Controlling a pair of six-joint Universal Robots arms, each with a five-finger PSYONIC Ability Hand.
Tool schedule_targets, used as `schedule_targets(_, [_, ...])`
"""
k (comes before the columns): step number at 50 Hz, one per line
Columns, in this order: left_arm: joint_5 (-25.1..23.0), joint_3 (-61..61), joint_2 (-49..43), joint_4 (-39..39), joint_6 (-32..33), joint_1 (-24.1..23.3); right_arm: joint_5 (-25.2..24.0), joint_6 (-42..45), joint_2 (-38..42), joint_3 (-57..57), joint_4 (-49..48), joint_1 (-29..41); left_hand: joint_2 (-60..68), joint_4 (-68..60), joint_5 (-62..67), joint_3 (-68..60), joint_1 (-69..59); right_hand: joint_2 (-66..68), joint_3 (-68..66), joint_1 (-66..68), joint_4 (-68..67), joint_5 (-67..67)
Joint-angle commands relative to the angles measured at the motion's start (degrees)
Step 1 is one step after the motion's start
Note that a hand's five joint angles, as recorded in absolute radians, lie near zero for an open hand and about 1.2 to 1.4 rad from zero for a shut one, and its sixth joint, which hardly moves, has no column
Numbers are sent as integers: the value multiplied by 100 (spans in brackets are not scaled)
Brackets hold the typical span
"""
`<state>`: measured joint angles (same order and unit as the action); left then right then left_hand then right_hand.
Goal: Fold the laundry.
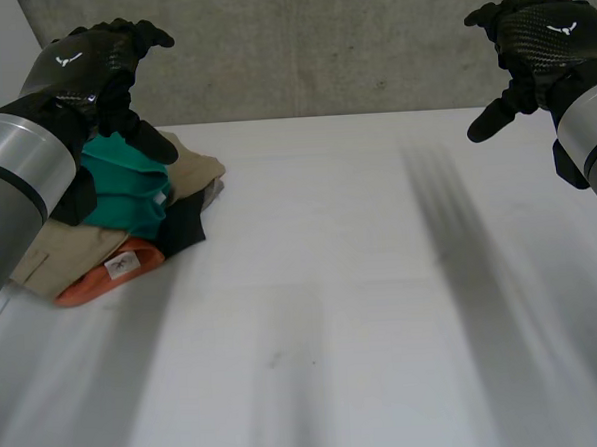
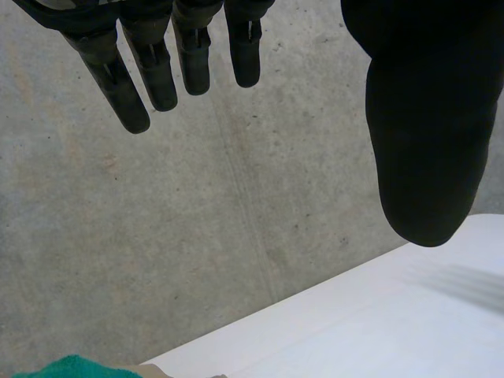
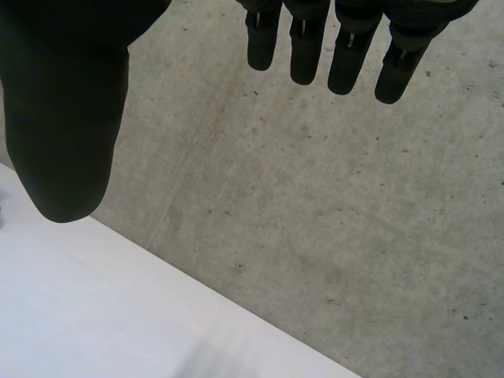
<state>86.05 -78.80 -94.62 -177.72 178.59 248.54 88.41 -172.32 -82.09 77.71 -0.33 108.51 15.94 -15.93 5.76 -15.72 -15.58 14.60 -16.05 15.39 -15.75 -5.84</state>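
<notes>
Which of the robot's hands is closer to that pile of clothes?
The left. The left hand hangs just over the pile of clothes, above its teal piece. The right hand is raised at the opposite side of the table, far from the pile.

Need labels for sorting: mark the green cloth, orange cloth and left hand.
green cloth [image 1: 127, 197], head view, its middle.
orange cloth [image 1: 87, 288], head view, its near edge.
left hand [image 1: 82, 65], head view, its back.
</notes>
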Motion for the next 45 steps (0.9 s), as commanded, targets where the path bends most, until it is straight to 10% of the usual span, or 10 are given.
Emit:
schedule_targets(1, [0,14,23,0,0,1,1,5,0,-2,-2,-6,-594,593,-576,572,558,-460,605,-539,575,584])
schedule_targets(12, [-9,58,-4,-26,52,10,1,5,0,16,-2,12,-540,538,-521,517,503,-460,605,-539,575,584])
schedule_targets(38, [1011,515,-3317,-3366,3445,1574,-26,23,141,60,-11,91,-87,85,-68,64,50,-460,605,-539,575,584])
schedule_targets(45, [984,533,-3291,-3401,3525,1733,-35,23,185,60,-11,91,6405,-6407,6424,-6428,-6442,-460,605,-539,575,584])
